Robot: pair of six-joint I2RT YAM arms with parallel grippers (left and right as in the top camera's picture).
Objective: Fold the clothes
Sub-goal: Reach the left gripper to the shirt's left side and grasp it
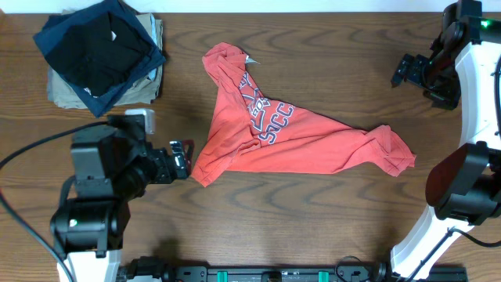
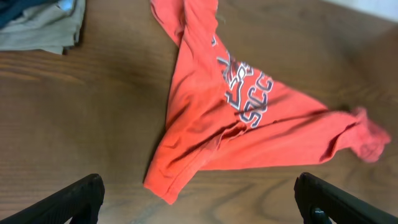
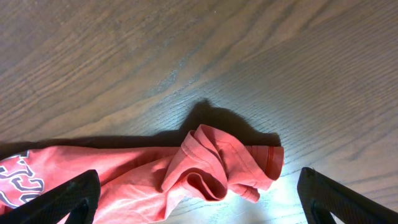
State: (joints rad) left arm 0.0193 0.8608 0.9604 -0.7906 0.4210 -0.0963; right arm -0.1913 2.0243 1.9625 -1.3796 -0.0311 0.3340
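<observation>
I see left gripper (image 1: pixel 182 159) and right gripper (image 1: pixel 401 70) both wide open, holding nothing; crumpled coral T-shirt (image 1: pixel 313 147) lettering (image 1: pixel 275 119) too folded to read.

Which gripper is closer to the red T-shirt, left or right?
Left. The left gripper is right beside the front-left corner of the T-shirt. The right gripper is off past the sleeve end, toward the far right corner of the table.

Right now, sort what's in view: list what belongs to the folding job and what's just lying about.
Belongs to the job:
- coral-red T-shirt, crumpled mid-table, unfolded

Just lying about:
- black and navy garments, stacked at the far left corner
- khaki-beige garment, under that stack
</observation>
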